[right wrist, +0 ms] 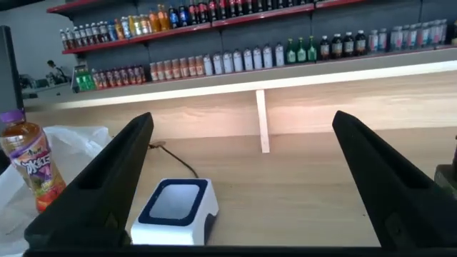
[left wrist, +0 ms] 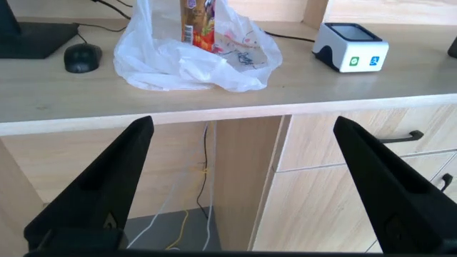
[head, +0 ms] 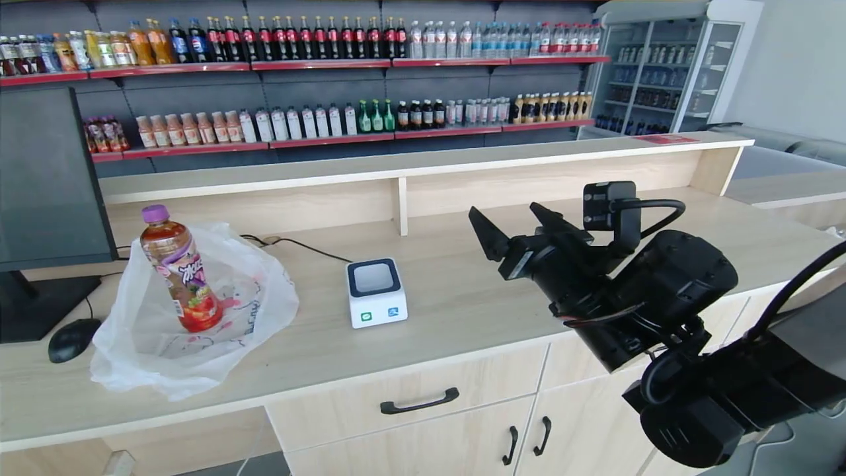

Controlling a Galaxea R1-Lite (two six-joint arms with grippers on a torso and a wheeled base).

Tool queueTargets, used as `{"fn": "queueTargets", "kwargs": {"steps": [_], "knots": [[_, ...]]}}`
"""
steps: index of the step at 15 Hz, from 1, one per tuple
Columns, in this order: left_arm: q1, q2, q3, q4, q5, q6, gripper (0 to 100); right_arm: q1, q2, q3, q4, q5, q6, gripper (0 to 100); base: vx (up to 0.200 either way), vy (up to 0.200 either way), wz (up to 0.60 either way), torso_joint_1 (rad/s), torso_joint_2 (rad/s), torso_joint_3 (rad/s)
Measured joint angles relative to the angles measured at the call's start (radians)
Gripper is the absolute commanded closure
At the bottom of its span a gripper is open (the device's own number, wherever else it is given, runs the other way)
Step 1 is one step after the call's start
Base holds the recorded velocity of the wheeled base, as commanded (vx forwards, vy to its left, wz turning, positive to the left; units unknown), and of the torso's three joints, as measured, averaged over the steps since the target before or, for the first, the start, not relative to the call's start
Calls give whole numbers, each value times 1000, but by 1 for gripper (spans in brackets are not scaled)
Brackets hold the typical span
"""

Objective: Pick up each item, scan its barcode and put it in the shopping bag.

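Observation:
A tea bottle [head: 180, 277] with a purple cap stands upright inside the white plastic shopping bag [head: 264, 297] on the counter's left side. The white barcode scanner [head: 375, 293] sits mid-counter, to the right of the bag. My right gripper [head: 503, 210] hangs open and empty above the counter, to the right of the scanner [right wrist: 175, 210]; the bottle [right wrist: 30, 168] is farther off. My left gripper [left wrist: 243, 128] is open and empty, held low in front of the counter's edge, facing the bag [left wrist: 178, 61], bottle [left wrist: 198, 21] and scanner [left wrist: 351, 48].
A dark monitor [head: 46, 185] and a black mouse [head: 71, 338] stand left of the bag. A cable [head: 297, 246] runs behind the scanner. A raised ledge with a divider [head: 400, 205] bounds the counter's back. Drawers and cabinet doors [head: 420, 401] lie below.

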Motion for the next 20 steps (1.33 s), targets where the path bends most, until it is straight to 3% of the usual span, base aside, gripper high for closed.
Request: {"fn": "queueTargets", "kwargs": {"steps": [4, 11, 20], "knots": [[0, 0, 0, 0, 0, -1, 0, -6, 0, 10, 0, 0, 0, 0, 0, -200, 0, 1, 1, 1], [0, 0, 0, -2, 0, -1, 0, 2, -21, 71, 0, 0, -4, 0, 29, -200, 514, 0, 1, 4], [-1, 0, 0, -1, 0, 0, 0, 3, -32, 108, 0, 0, -5, 0, 0, 0, 0, 0, 0, 0]]}}
